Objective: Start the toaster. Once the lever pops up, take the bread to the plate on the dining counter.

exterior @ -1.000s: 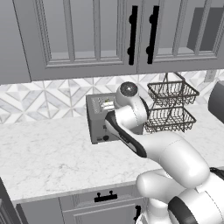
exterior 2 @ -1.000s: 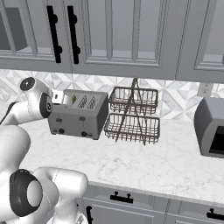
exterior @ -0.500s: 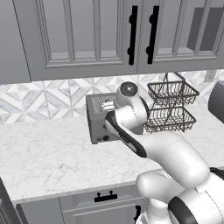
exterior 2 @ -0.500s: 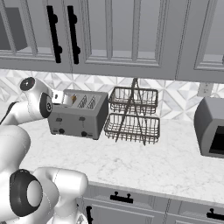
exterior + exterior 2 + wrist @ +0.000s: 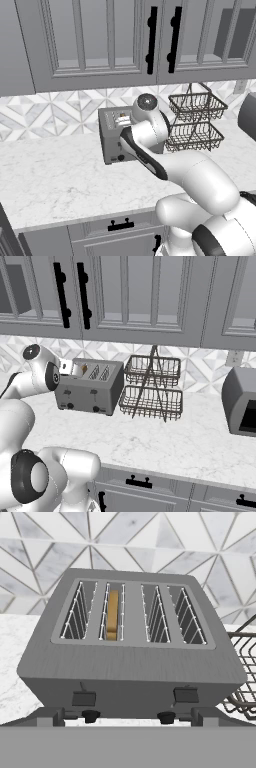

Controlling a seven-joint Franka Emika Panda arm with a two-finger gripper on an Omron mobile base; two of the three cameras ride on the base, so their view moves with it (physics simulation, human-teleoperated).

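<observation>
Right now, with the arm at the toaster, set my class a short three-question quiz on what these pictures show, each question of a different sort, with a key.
1. True or false: the bread sits in the outermost slot of the toaster.
2. Multiple choice: what stands on the counter right beside the toaster? A) a two-tier wire basket B) a kettle C) a blue bowl
3. Fill in: seen from the hand view, the toaster's front carries two levers and two black ____.

Key
1. False: it is in the second slot from the left in the hand view.
2. A
3. knobs
</observation>
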